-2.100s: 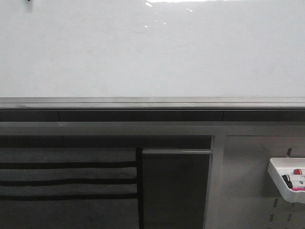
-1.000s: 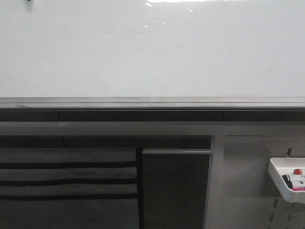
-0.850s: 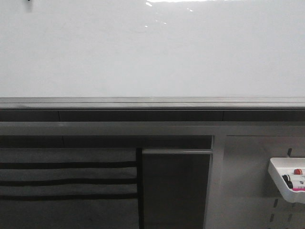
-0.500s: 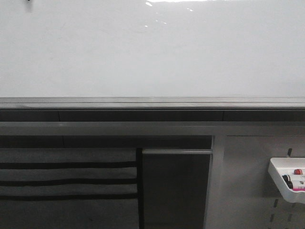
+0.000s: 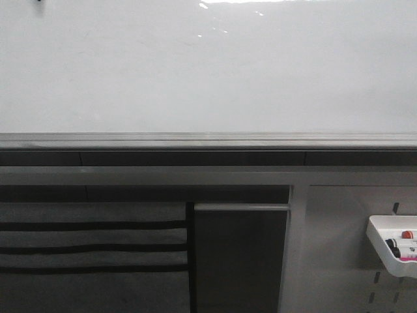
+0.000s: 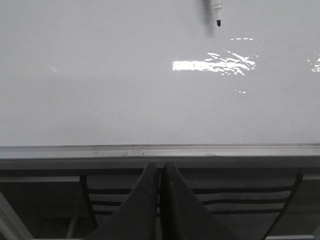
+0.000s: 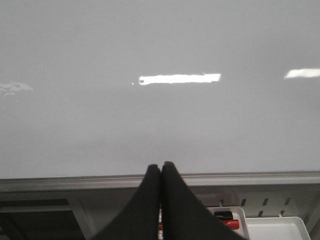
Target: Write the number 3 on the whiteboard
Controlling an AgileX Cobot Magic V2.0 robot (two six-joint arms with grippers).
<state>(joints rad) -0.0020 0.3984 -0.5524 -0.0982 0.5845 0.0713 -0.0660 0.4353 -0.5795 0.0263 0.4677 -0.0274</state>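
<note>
The whiteboard [image 5: 208, 72] is a large glossy white board with a grey lower rail [image 5: 208, 140]; it fills the upper half of the front view. It also shows in the left wrist view [image 6: 125, 90] and the right wrist view [image 7: 160, 115]. No number 3 shows on it. A marker tip [image 6: 218, 15] with a blurred shadow hangs at the board's upper part in the left wrist view. My left gripper [image 6: 160, 167] is shut and empty, below the rail. My right gripper [image 7: 161, 166] is shut and empty, in front of the rail. Neither gripper shows in the front view.
A white tray [image 5: 391, 251] with red and black markers hangs on the grey perforated panel [image 5: 339, 248] at the lower right; it also shows in the right wrist view [image 7: 240, 220]. A dark chair back with slats [image 5: 91, 248] stands below the board at the left.
</note>
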